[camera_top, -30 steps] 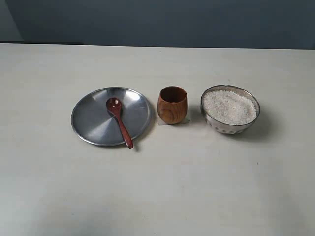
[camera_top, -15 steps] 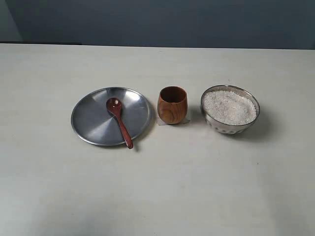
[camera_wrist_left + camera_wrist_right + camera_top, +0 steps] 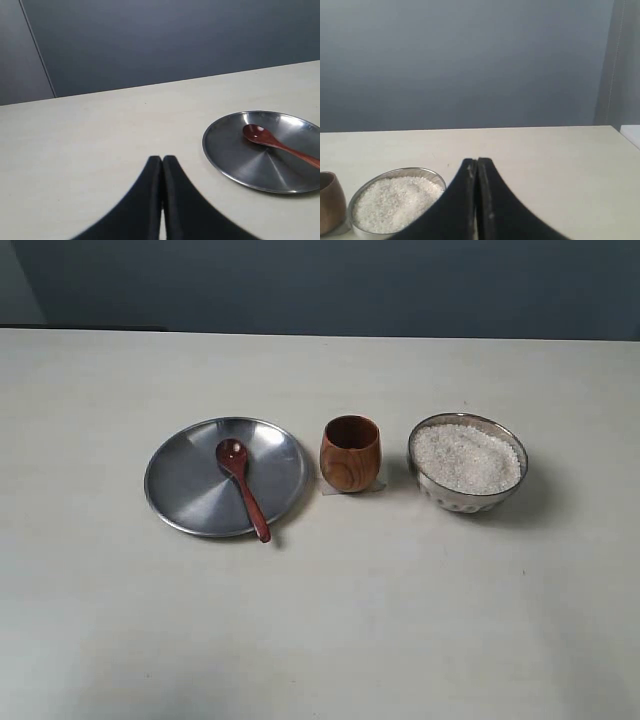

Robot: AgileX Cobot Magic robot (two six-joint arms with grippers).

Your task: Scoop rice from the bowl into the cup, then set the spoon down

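Open bench (image 3: 400,620) runs before and behind the row: plate (image 3: 185,485) on the left, bowl (image 3: 468,498) filled with rice (image 3: 466,457) on the right, cup (image 3: 350,455) between, just beside the plate's rim. The spoon (image 3: 246,492) lies on the plate, handle end overhanging the near rim. My left tool (image 3: 162,160) and right tool (image 3: 477,162): jaws pressed together, empty.

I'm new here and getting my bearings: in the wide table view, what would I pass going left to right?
steel plate → wooden cup → steel bowl
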